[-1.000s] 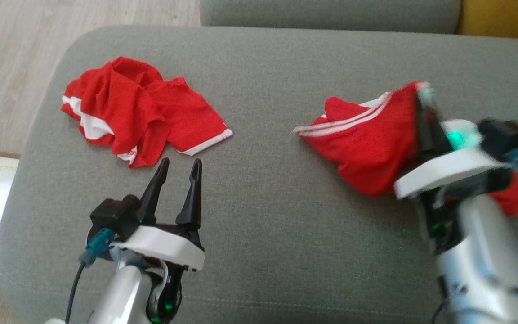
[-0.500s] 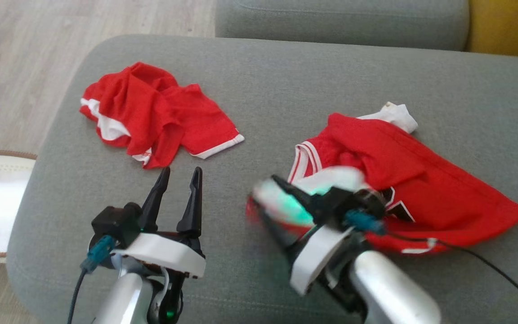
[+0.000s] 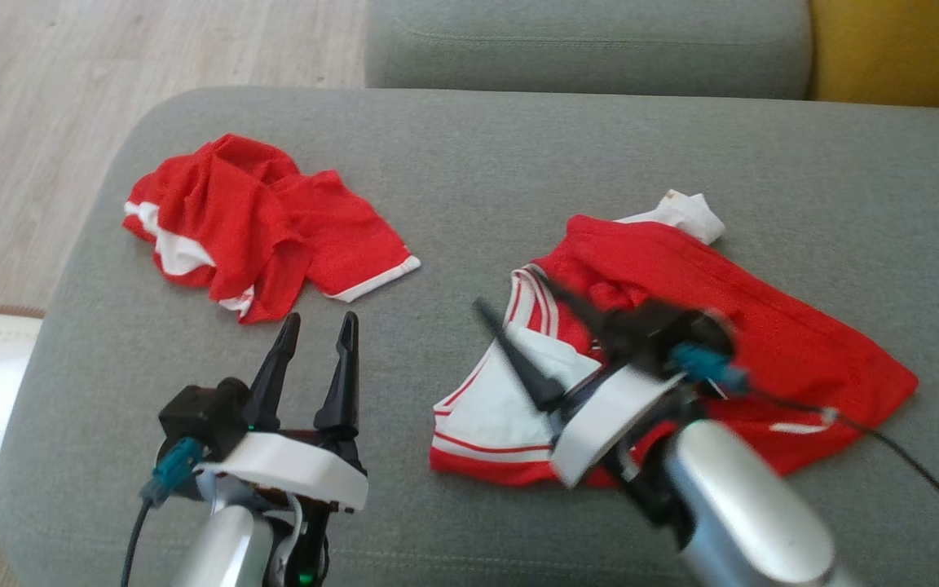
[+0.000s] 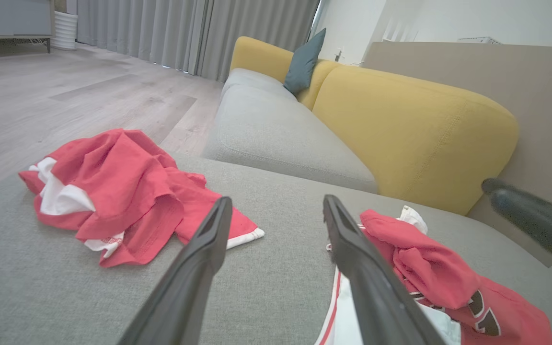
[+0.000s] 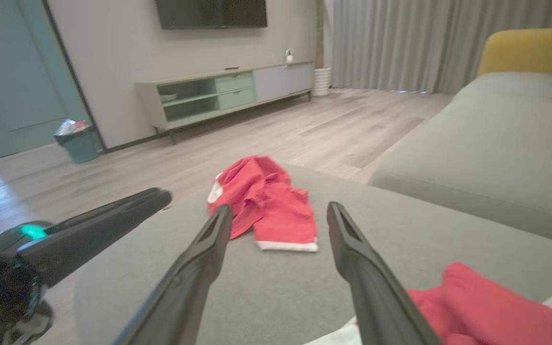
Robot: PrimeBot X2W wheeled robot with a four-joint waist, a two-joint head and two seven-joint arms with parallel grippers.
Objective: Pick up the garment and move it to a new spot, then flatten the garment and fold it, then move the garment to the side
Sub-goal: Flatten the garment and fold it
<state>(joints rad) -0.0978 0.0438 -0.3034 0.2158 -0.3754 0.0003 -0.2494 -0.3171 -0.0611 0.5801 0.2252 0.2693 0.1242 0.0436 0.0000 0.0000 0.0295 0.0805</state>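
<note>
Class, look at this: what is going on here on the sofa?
A two-armed robot works at a grey fabric sofa seat. Its right gripper stands open over a rumpled red-and-white sports garment, holding nothing. Its left gripper, also open, hovers near a second crumpled red garment further left.

left end effector [image 3: 320, 319] fingers apart, empty, right end effector [image 3: 510, 292] fingers apart, empty

Red garment [image 3: 763, 342] lying on grey sofa [image 3: 518, 163], right claw [image 3: 512, 290] over it, fingers [image 3: 518, 359] apart
</note>
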